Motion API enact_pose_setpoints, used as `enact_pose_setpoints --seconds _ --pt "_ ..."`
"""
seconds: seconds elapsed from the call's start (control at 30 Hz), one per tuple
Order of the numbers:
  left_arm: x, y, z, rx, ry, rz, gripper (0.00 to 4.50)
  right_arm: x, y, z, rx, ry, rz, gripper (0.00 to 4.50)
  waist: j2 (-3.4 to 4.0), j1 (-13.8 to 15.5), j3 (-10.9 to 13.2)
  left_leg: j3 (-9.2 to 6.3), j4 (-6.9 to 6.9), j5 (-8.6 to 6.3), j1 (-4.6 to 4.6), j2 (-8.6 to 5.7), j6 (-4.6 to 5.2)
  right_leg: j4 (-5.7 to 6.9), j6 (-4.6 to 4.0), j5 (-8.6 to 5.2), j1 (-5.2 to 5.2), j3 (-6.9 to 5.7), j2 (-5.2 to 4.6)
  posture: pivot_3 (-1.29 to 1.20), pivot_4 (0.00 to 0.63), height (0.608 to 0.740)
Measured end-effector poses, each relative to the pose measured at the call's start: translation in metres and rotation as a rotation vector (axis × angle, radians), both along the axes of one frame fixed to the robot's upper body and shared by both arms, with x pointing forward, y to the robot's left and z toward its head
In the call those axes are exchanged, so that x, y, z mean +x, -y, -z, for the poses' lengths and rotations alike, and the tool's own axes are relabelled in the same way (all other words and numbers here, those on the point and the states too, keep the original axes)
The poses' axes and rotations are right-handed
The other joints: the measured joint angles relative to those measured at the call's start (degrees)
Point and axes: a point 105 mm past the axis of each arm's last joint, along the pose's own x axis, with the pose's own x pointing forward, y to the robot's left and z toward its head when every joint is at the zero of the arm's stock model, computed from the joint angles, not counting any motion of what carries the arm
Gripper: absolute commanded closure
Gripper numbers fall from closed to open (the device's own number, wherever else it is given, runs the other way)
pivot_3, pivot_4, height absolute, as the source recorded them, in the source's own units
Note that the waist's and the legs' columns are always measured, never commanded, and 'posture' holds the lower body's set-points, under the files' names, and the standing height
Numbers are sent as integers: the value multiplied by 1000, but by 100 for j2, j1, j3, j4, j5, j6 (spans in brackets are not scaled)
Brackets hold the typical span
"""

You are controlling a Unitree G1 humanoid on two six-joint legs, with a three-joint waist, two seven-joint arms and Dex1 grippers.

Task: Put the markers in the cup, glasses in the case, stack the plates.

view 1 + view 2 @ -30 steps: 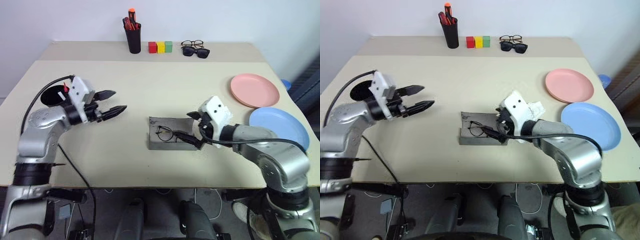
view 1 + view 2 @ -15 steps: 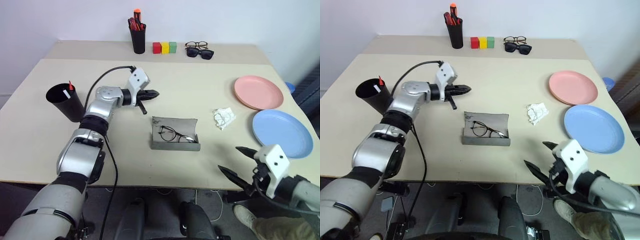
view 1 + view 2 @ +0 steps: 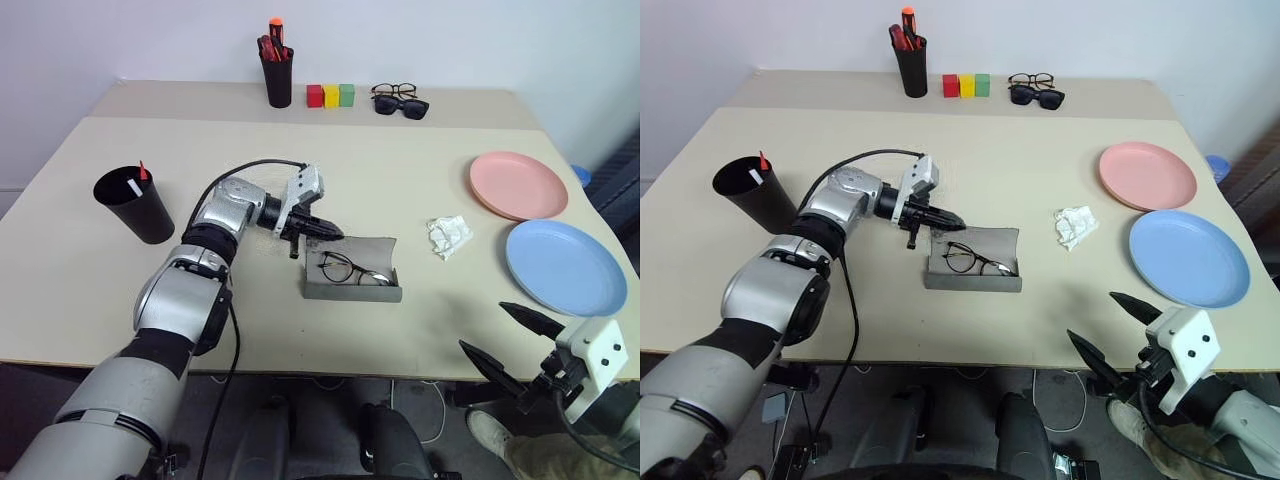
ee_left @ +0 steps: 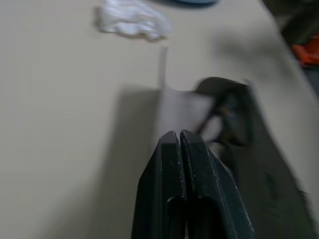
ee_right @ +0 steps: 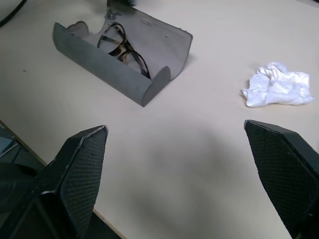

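Having swung across from near the cup (image 3: 134, 204) with fingers now pressed together, left gripper (image 3: 328, 231) reaching the open case's (image 3: 352, 290) lid, apparently to close it over the glasses (image 3: 348, 269) inside, right gripper (image 3: 515, 344) withdrawn, spread wide, 2 plates (image 3: 517, 183) unstacked.

A beige table (image 3: 250, 320) is carrying everything; at its centre the open grey case (image 3: 352, 283) is lying flat; the black cup (image 3: 134, 206) is standing at nine o'clock; a tall black pen holder (image 3: 277, 80) is standing at eleven o'clock, red, yellow and green blocks (image 3: 331, 96) are sitting at twelve, with two spare pairs of glasses (image 3: 400, 99) beside them; the pink plate (image 3: 517, 184) and blue plate (image 3: 566, 266) are lying at three o'clock, just apart; a crumpled white tissue (image 3: 448, 235) is lying between case and plates.
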Motion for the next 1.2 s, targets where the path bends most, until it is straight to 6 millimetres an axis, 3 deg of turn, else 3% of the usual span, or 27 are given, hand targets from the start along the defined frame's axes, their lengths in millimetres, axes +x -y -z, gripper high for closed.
enact_pose_setpoints --seconds 0.23,0.47,0.67,0.83,0.97,1.1,1.2 --pt "-10 -3 2 10 -12 52 4468 9 4 -4 16 37 25 0 1 10 0 -4 13 -1 -4 2 3 2 -3 2 2 -1 0 0 150 740" --pt "31 4 -20 -32 229 -238 4468 17 7 -2 35 48 32 0 1 21 0 -9 39 -10 -18 -2 18 5 12 0 2 -6 0 0 150 740" --pt "43 14 0 77 339 -326 4468 19 5 1 45 50 21 0 2 15 -1 -8 39 -10 -20 -4 18 7 27 -4 0 -6 0 0 150 740" --pt "33 27 13 95 288 -254 4468 19 6 1 43 53 32 0 2 12 0 -8 39 -11 -21 -4 17 6 19 1 0 -6 0 0 150 740" --pt "14 30 15 73 110 -131 4468 18 7 2 42 49 48 0 4 9 -2 -8 40 -10 -20 -4 18 6 6 8 1 -6 0 0 150 740" --pt "-3 18 16 107 7 -9 4468 16 9 4 42 40 64 0 9 -14 -5 -8 38 -11 -19 -3 18 7 4 8 1 -6 0 0 150 740" --pt "-19 6 29 153 -51 71 4468 17 8 3 43 47 64 0 11 -16 -6 -8 41 -11 -17 -1 19 12 3 8 1 -4 0 0 150 740"
